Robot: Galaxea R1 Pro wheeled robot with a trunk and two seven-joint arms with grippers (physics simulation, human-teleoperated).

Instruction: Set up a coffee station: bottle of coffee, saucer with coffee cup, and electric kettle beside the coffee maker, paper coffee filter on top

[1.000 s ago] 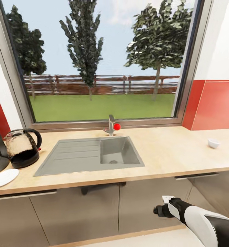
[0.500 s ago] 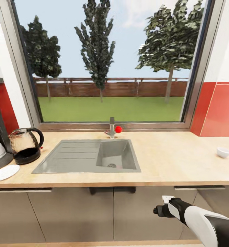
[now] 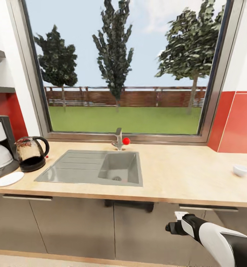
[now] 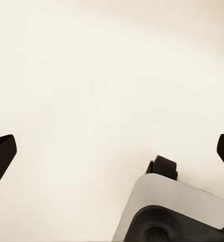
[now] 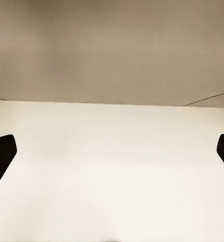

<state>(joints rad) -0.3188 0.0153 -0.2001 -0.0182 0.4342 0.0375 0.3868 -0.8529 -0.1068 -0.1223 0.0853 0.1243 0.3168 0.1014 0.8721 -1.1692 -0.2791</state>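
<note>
Countertop: long light wood-look worktop over grey cabinet fronts.
Coffee maker: tall, black, white filter housing, red switch low at front; upright at far left end of countertop.
Kettle: clear glass, black base and loop handle; upright, just beside coffee maker.
Saucer: flat white plate, in front of coffee maker.
Cup: small, white, upright at far right end, well apart from rest.
Shelf: thin dark board on wall above coffee maker.

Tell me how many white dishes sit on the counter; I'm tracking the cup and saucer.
2: the saucer at the countertop's left end before the coffee maker, and the coffee cup far right.
</note>
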